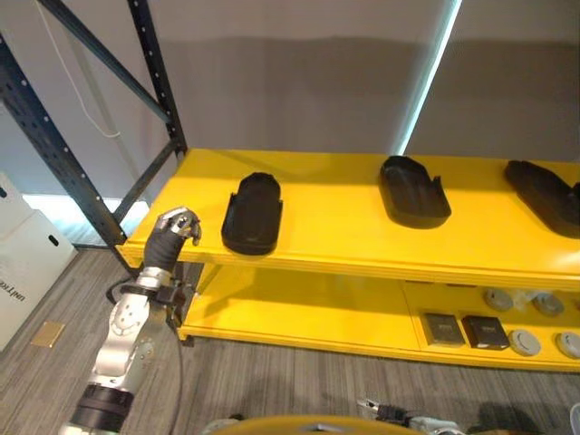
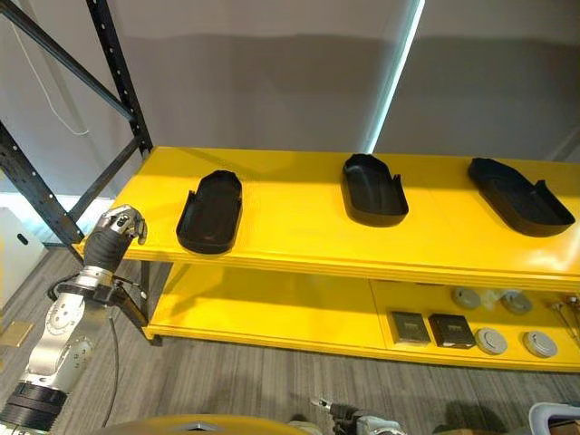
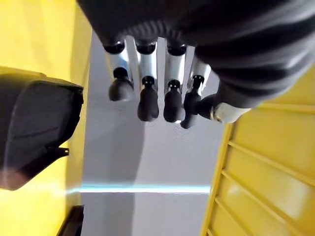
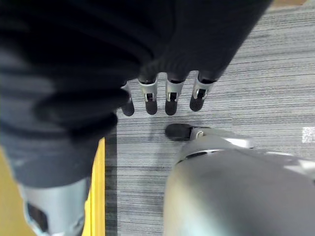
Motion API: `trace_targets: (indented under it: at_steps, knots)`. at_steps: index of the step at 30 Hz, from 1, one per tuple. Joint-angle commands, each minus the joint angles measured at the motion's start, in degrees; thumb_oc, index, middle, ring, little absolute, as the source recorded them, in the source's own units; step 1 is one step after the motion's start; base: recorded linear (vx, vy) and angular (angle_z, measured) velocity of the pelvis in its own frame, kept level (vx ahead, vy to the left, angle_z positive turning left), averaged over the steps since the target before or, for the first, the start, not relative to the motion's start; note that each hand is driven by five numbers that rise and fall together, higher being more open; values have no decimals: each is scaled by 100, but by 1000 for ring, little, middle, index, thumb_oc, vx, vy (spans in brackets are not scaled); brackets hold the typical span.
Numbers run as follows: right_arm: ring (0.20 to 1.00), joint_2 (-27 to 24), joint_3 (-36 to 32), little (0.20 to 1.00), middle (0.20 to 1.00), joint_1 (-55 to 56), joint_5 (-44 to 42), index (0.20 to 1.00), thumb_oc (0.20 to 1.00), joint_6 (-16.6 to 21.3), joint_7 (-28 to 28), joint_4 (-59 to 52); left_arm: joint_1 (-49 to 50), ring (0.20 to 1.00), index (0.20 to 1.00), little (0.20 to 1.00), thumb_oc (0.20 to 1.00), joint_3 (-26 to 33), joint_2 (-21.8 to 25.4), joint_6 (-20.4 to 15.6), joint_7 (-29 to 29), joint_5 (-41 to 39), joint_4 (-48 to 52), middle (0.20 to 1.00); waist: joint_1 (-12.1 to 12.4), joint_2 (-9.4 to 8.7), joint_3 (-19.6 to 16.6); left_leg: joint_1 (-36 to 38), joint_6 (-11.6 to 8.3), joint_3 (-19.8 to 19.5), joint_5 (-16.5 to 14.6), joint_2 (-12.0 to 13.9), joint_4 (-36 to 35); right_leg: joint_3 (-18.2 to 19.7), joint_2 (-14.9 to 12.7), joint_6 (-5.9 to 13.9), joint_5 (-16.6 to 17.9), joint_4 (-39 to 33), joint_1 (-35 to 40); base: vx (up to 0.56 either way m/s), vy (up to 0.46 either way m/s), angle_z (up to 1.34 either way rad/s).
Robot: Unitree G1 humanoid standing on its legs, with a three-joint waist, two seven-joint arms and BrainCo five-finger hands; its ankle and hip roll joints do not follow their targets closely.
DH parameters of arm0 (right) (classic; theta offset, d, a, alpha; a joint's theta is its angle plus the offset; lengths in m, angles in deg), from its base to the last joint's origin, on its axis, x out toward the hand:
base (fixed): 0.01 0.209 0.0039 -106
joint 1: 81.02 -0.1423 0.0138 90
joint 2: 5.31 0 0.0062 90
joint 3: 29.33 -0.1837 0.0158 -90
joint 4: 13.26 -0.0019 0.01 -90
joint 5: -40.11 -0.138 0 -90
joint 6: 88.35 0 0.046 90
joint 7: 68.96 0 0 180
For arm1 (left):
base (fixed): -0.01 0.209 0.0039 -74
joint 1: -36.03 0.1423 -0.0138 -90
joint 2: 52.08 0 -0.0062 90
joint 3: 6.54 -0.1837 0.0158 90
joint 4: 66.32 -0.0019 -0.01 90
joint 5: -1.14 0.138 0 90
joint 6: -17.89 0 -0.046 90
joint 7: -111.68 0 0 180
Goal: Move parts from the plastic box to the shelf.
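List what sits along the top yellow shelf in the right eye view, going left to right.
Left hand at the shelf's left end → first black moulded plastic tray-shaped part → second black moulded part → third black moulded part, all on the yellow shelf board.

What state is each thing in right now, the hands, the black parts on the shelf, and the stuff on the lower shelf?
Left hand: fingers curled, empty, at the shelf's left front corner.
Right hand: fingers relaxed, empty, over the floor.
Left black part: flat on the top shelf, hollow side up.
Middle black part: same.
Right black part: same.
Small parts: on the lower shelf.
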Motion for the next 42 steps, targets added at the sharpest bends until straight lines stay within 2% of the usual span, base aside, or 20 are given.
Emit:
trace_targets:
  at_steps: [1, 7, 10, 15, 22, 28, 33, 42]
  knots:
    - [1000, -14, 144, 1000, 1000, -109, -154, 1000, 1000, -203, -1, 258, -828, 200, 200, 200, 200, -80, 64, 332, -194, 393, -255, 200, -180, -41, 397, 207, 361, -78, -685, -240, 9, -52, 209, -195, -590, 67, 373, 48, -35, 2]
    - [1000, 3, 120, 1000, 1000, 7, -95, 1000, 1000, -260, -54, 280, -750, 200, 200, 200, 200, -268, 87, 610, -361, 536, -560, 200, -250, -13, 480, 115, 359, 8, -692, -225, 9, -55, 210, -169, -571, 55, 277, 59, -17, -4]
    - [1000, -14, 108, 1000, 1000, 112, -59, 1000, 1000, -254, -46, 221, -762, 200, 200, 200, 200, -358, 98, 574, -593, 665, -657, 200, -334, -1, 558, 0, 342, 75, -676, -213, 9, 6, 229, -153, -544, 26, 158, 48, -4, -4]
    - [1000, -77, 154, 1000, 1000, 150, -130, 1000, 1000, -121, -27, 165, -980, 200, 200, 200, 200, -420, 101, 310, -892, 719, -777, 200, -423, 24, 710, -198, 321, 144, -639, -197, 9, 107, 248, -139, -495, 0, -88, -24, 1, -10]
    - [1000, -59, 208, 1000, 1000, 190, -150, 1000, 1000, -70, -23, 7, -1153, 200, 200, 200, 200, -515, 73, 426, -993, 792, -696, 200, -522, 36, 790, -224, 319, 225, -623, -166, 9, 186, 257, -136, -468, 0, -165, 22, -3, -4]
    - [1000, -95, 308, 1000, 1000, 209, -54, 1000, 1000, -176, -57, -218, -1337, 200, 200, 200, 200, -660, 25, 499, -1077, 740, -710, 200, -657, 81, 879, -222, 307, 330, -603, -141, 9, 255, 274, -147, -466, 0, -199, 24, 13, -3]
    - [1000, -85, 356, 1000, 1000, 268, -33, 1000, 1000, -180, -29, -269, -1452, 200, 200, 200, 200, -780, -79, 609, -1455, 780, -956, 200, -762, 109, 912, -202, 283, 409, -581, -116, 9, 278, 265, -139, -461, 0, -197, 50, 18, -8]
    - [1000, -144, 452, 1000, 1000, 308, 2, 1000, 1000, -179, -57, -449, -1980, 200, 200, 200, 200, -857, -157, 473, -2047, 656, -1600, 200, -990, 70, 1114, -283, 278, 555, -530, -75, 9, 461, 292, -133, -432, 31, -356, 11, 7, -5]
